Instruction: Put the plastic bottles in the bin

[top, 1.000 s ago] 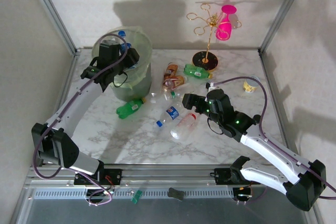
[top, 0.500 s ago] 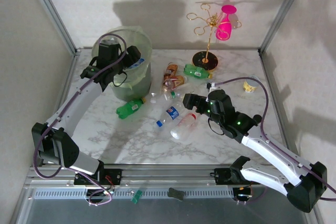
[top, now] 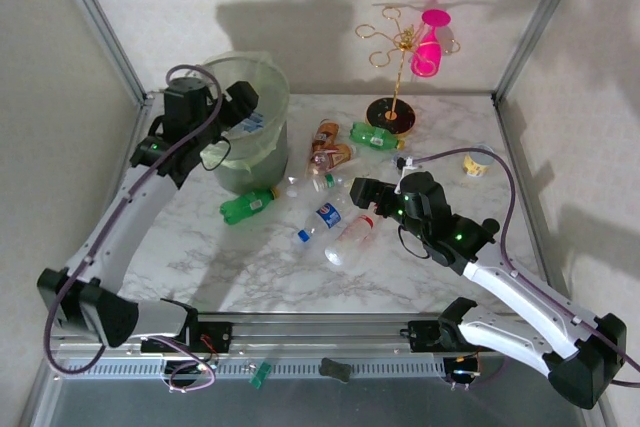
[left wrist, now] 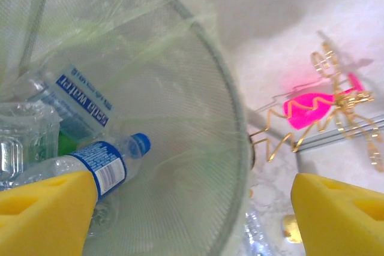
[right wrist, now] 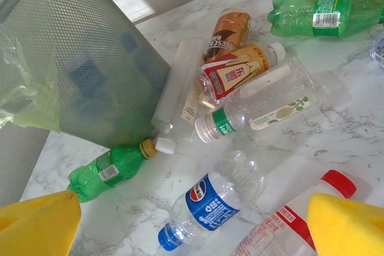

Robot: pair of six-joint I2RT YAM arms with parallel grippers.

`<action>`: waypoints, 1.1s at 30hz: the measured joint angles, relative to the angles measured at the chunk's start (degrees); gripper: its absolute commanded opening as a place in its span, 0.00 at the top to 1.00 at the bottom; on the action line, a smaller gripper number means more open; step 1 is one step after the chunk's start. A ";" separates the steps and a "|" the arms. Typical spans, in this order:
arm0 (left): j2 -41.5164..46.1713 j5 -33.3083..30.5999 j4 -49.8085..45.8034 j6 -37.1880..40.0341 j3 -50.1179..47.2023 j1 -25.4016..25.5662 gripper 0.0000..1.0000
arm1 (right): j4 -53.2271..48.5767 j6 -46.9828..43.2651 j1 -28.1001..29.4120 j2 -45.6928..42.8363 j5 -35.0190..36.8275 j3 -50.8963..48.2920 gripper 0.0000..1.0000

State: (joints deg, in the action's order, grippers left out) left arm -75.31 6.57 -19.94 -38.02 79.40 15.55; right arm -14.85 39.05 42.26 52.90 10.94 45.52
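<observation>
The bin [top: 262, 152] is a pale green mesh wastebasket with a bag liner at the back left. My left gripper [top: 235, 102] hovers open over its rim, nothing between its yellow fingers [left wrist: 42, 208]. Inside the bin [left wrist: 237, 148] lie a blue-capped, blue-labelled bottle [left wrist: 102, 169] and other clear bottles [left wrist: 81, 100]. My right gripper [top: 362, 192] hangs open and empty above the bottles scattered on the table. Below it lie a blue-labelled bottle [right wrist: 213, 202], a red-capped clear bottle [right wrist: 288, 223], a small green bottle [right wrist: 105, 169] by the bin's foot, a green-banded clear bottle [right wrist: 264, 103], a brown one [right wrist: 228, 28] and a large green one [right wrist: 321, 13].
A gold wire rack [top: 400, 57] holding a pink cup [top: 430, 47] stands on a black disc [top: 388, 115] at the back. A small yellowish object [top: 475, 165] lies at the right. Metal frame posts [top: 100, 22] and walls enclose the marble table [top: 250, 267].
My left gripper opened and let a blue-labelled bottle fall into the bin, then drew back to the left over the rim. The right arm has hardly moved.
</observation>
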 measured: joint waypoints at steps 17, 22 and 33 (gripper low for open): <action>17.66 10.08 8.31 2.25 -15.61 3.45 0.21 | 0.00 0.79 0.00 1.22 0.00 0.00 0.04; 19.98 10.12 8.07 2.40 -21.00 7.52 0.22 | 0.02 0.83 0.00 2.45 -0.02 0.02 0.04; 25.29 -3.98 4.31 0.48 -30.64 10.51 0.12 | 0.83 1.01 0.00 5.95 -0.37 0.02 0.04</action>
State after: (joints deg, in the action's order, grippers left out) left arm -50.02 2.59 -15.64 -37.54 48.75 26.06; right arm -14.02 40.05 42.26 58.85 10.57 45.54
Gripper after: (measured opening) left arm 0.851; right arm 0.961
